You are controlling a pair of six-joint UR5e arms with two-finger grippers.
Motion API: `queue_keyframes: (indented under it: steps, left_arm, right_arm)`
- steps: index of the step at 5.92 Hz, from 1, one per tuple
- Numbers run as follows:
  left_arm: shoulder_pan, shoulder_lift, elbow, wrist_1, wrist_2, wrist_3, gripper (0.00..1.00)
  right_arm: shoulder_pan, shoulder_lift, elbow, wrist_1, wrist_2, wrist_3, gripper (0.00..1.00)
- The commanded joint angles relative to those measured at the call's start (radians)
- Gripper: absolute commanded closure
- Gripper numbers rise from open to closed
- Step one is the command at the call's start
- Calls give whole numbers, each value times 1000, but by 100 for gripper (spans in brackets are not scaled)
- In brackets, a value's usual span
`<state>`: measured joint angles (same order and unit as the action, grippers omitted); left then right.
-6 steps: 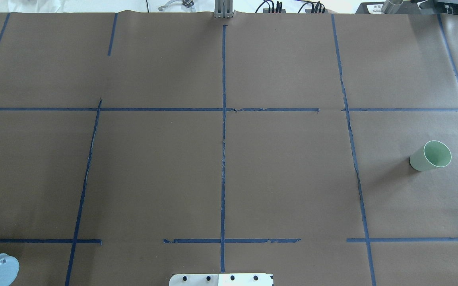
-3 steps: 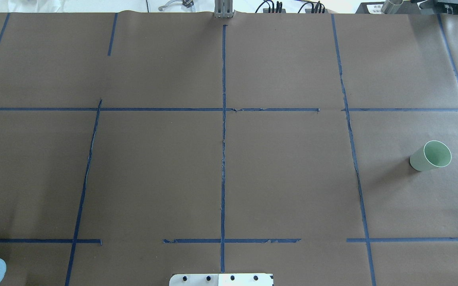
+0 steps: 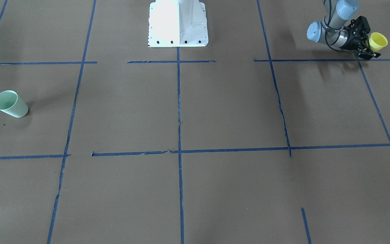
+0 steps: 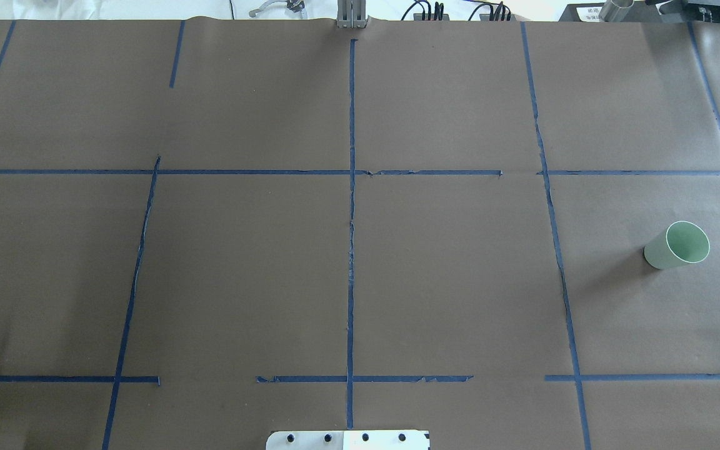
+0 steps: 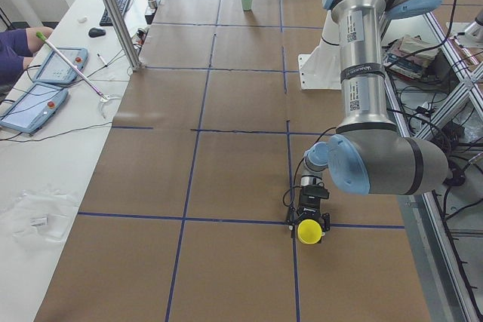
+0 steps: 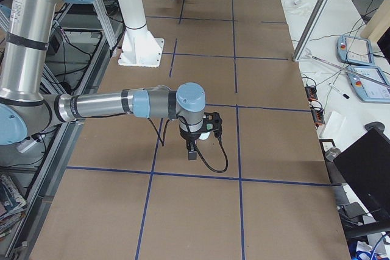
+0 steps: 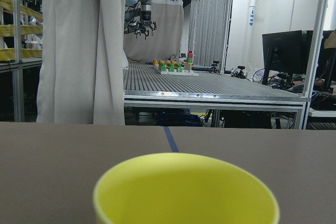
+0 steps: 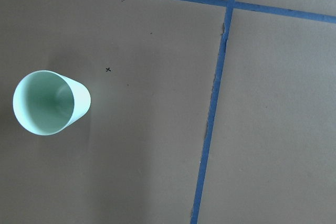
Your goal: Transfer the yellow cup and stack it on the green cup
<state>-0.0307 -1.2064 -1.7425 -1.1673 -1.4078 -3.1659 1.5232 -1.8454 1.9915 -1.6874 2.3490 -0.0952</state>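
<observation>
The yellow cup (image 3: 378, 41) stands upright near the table's corner on my left side. It also shows in the exterior left view (image 5: 308, 231) and fills the bottom of the left wrist view (image 7: 186, 192). My left gripper (image 3: 371, 41) lies level with the table and looks open, with its fingers on either side of the cup. The green cup (image 4: 677, 245) stands upright and alone at the far right end of the table (image 3: 11, 103) (image 5: 247, 1). The right wrist view looks straight down on it (image 8: 50, 102) from high up. My right gripper (image 6: 190, 144) shows only in the exterior right view, and it is open.
The white robot base (image 3: 178, 23) stands at the middle of the near table edge. Blue tape lines (image 4: 351, 206) divide the brown table cover into a grid. Tablets (image 5: 45, 73) and a metal post (image 5: 113, 13) stand on the operators' side bench.
The left arm's grey-blue joint at the overhead view's lower left corner has slid left and down, almost out of view. The green cup has not moved.
</observation>
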Motion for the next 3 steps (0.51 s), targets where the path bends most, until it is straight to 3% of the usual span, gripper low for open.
queue_keyframes:
  steps: [1, 3]
  left_arm:
    - [0, 2, 1, 2, 6, -3, 42]
    - [-8, 37, -26, 3, 9, 14, 42]
  right_arm:
    - [0, 0, 0, 0, 1, 3, 0]
    - [0, 0, -2, -2, 1, 3, 0]
